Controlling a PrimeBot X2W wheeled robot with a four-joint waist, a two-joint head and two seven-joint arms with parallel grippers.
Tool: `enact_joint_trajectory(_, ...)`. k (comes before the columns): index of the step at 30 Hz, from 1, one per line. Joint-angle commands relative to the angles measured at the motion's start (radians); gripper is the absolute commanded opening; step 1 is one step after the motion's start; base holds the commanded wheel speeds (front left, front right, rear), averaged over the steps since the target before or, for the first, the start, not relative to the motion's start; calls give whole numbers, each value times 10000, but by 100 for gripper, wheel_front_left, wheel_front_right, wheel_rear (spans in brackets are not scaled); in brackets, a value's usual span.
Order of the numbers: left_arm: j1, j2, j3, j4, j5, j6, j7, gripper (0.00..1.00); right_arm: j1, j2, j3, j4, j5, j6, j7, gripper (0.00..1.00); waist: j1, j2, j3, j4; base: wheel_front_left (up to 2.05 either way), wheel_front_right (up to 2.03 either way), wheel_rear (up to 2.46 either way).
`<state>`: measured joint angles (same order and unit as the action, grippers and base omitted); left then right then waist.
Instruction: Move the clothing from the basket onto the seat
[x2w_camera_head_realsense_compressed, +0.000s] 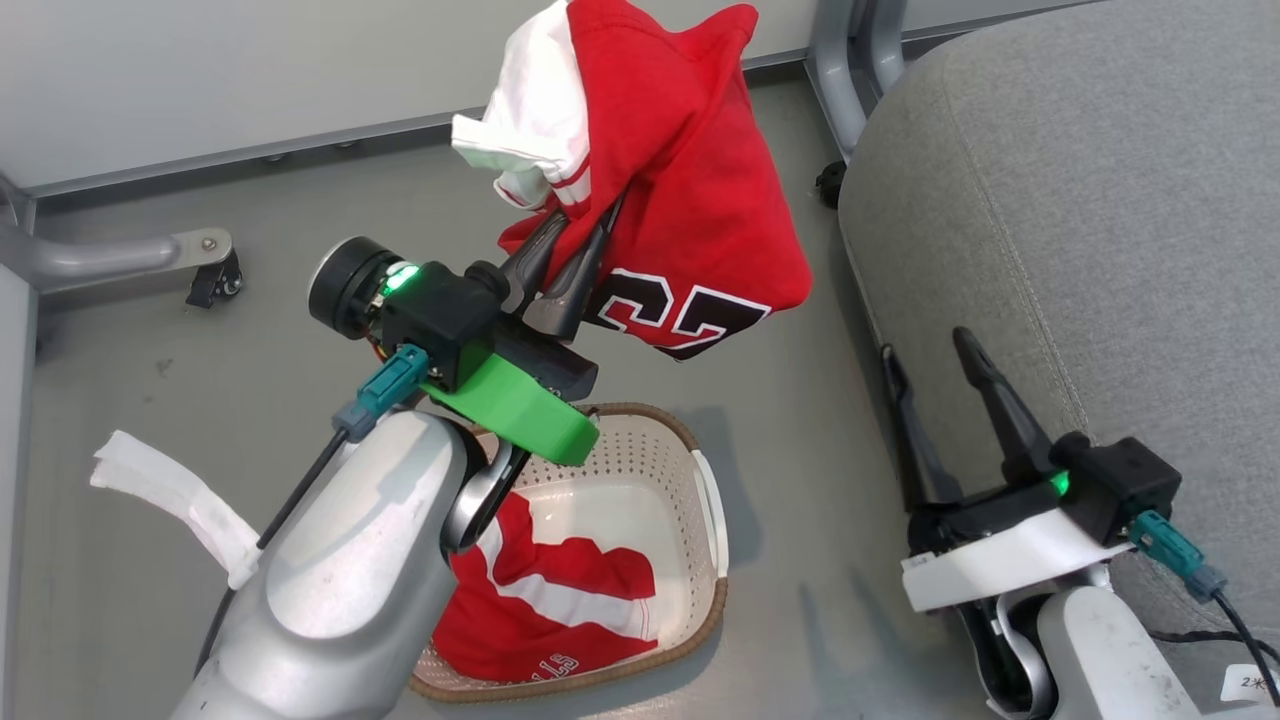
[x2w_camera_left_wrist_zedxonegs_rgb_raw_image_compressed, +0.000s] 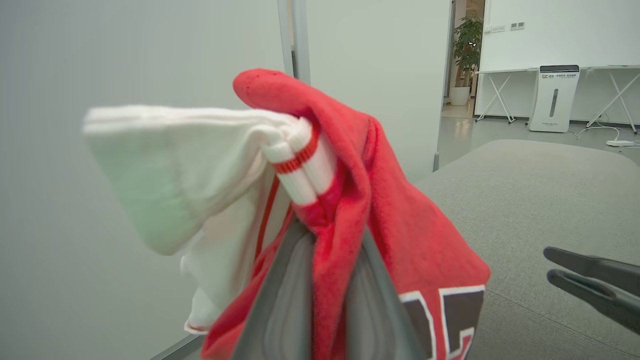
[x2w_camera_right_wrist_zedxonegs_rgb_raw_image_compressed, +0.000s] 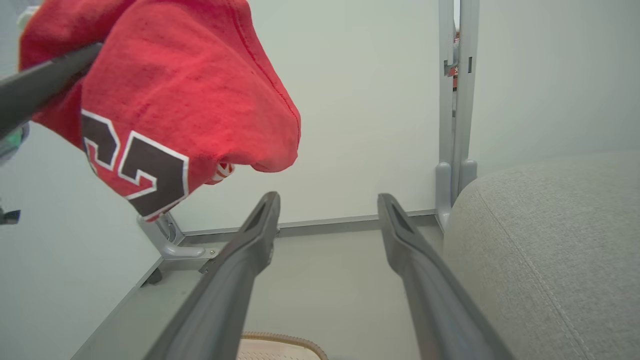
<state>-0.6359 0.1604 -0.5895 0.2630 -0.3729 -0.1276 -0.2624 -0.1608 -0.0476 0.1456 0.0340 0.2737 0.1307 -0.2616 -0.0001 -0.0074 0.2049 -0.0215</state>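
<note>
1. The jersey (x2w_camera_head_realsense_compressed: 690, 190) (the red one with the black-and-white number) is out of the basket (x2w_camera_head_realsense_compressed: 705, 590) and is held in the air, at about 12 o'clock from it in the head view. None of it touches the seat (x2w_camera_head_realsense_compressed: 1100, 200). A white fold (x2w_camera_left_wrist_zedxonegs_rgb_raw_image_compressed: 165, 165) with a red-striped band is bunched with it. Whether that fold belongs to the same garment cannot be told.
2. The striped piece (x2w_camera_head_realsense_compressed: 560, 600) lies crumpled in the basket toward its 7 o'clock side and is partly hidden by the left forearm.
3. The jersey is clamped in the left gripper (x2w_camera_head_realsense_compressed: 585, 228). In the left wrist view red cloth is pinched between the two fingers and the rest hangs over them.
4. The seat is found at 3 o'clock from the hanging jersey, with a strip of floor (x2w_camera_head_realsense_compressed: 800, 480) between. No garment is seen on the part of the cushion in view.
5. The right gripper (x2w_camera_head_realsense_compressed: 927, 345) is held at the seat's edge, at 3 o'clock from the basket, with its jaws apart and nothing between them.
6. The task is judged to be under halfway. One garment is lifted but not yet set down, and the other is not yet picked up. What is left is a carry toward 3 o'clock, a release onto the cushion, then the same for the striped piece.
</note>
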Motion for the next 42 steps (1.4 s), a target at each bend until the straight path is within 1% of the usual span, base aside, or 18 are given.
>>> enact_joint_trajectory(1,69,-7,-11,-87,45,-30,-37,0,53,-25,178,-99,160,0,-26,100,1,74,47,19,0,0,0)
enact_joint_trajectory(6,122,-66,-138,-209,91,-36,-37,0,-152,-31,853,-194,645,-1,-26,100,1,74,152,103,0,0,0)
enact_joint_trajectory(9,133,-127,-259,-252,134,-33,-37,0,-301,-33,1143,-75,663,-1,-27,100,1,74,192,162,0,0,0)
enact_joint_trajectory(19,186,-334,-829,-522,109,-37,-37,0,-821,-96,1633,338,1230,0,-27,100,1,74,282,343,0,0,0)
enact_joint_trajectory(24,240,-330,-990,-613,58,-38,-37,0,-925,-211,1900,133,1805,0,-26,100,1,74,304,394,0,0,0)
enact_joint_trajectory(28,249,-240,-995,-543,-9,-38,-37,0,-909,-416,2236,-147,2027,0,-26,100,1,74,295,350,0,0,0)
enact_joint_trajectory(35,289,-209,-1099,-464,-56,-39,-37,0,-844,-625,2494,-679,2131,0,-27,100,1,74,238,244,0,0,0)
enact_joint_trajectory(42,320,-312,-1463,-581,-109,-38,-37,0,-1123,-766,2572,-525,1898,0,-26,100,1,74,276,341,0,0,0)
